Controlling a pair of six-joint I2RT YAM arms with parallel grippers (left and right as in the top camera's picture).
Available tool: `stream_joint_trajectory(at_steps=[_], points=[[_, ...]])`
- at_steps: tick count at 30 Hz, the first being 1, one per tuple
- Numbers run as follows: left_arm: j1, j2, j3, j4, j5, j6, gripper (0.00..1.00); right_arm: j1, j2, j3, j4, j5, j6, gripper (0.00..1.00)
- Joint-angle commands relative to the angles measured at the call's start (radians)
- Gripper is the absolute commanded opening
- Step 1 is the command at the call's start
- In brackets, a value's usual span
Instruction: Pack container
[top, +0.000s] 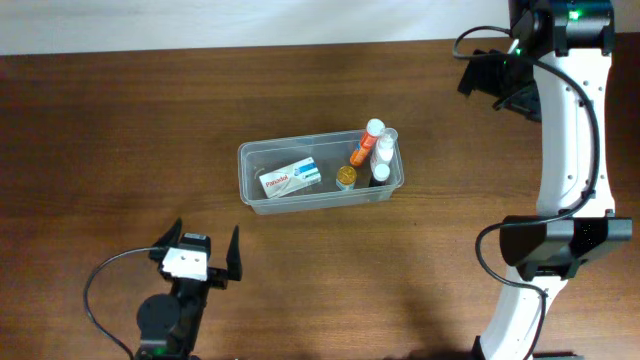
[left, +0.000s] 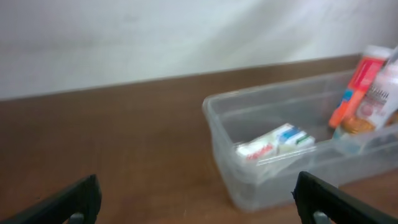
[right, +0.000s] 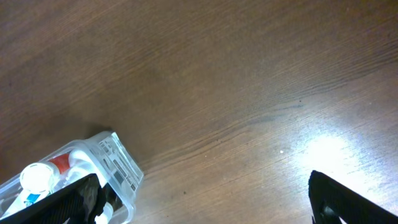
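- Clear plastic, that's the container (top: 300, 140), sitting around the middle of the dark brown wooden worktop (top: 120, 130).
- Its long axis runs left to right in the overhead view, a little skewed, so the right end sits slightly further back than the left end. The open side faces up.
- Inside, a white box (top: 290, 178) with red and blue print lies flat in the left half, roughly along the long axis.
- The right end is crowded: an orange tube with a white cap (top: 366, 143), a white bottle (top: 384, 148), a small amber jar (top: 345, 177) and a dark bottle (top: 380, 175) with a white cap, all bunched together. Can't tell exactly which ones are touching.
- The left claw (top: 203, 248) is spread wide with nothing between its fingers. It's down near the front edge of the worktop, in front of the container's left end and clear of it. From its wrist camera the tub shows ahead and off to the right.
- The right claw (right: 208, 202) is also spread wide and holding nothing. It's up at the far right, well apart from the container. Its wrist view catches only the bottle end of the tub, low on the left and partly behind one finger.
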Motion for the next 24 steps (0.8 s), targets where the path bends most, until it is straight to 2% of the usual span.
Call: stream_joint_trajectory(at_steps=[1,4,10,14,24], points=[[0.037,-0.053,-0.013,-0.082,0.034,0.012,0.99,-0.005,0.002,0.014,-0.003,-0.002,0.005,0.99],[0.058,-0.095,-0.013,-0.164,0.033,0.013,0.99,-0.005,0.002,0.014,-0.003,-0.002,0.005,0.98],[0.069,-0.146,-0.013,-0.162,0.026,0.012,0.99,-0.005,0.002,0.014,-0.003,-0.002,0.005,0.98],[0.069,-0.255,-0.013,-0.156,0.026,0.012,0.99,-0.005,0.002,0.014,-0.003,-0.002,0.005,0.98],[0.070,-0.248,-0.013,-0.160,0.026,0.012,0.99,-0.005,0.002,0.014,-0.003,-0.002,0.004,0.98]])
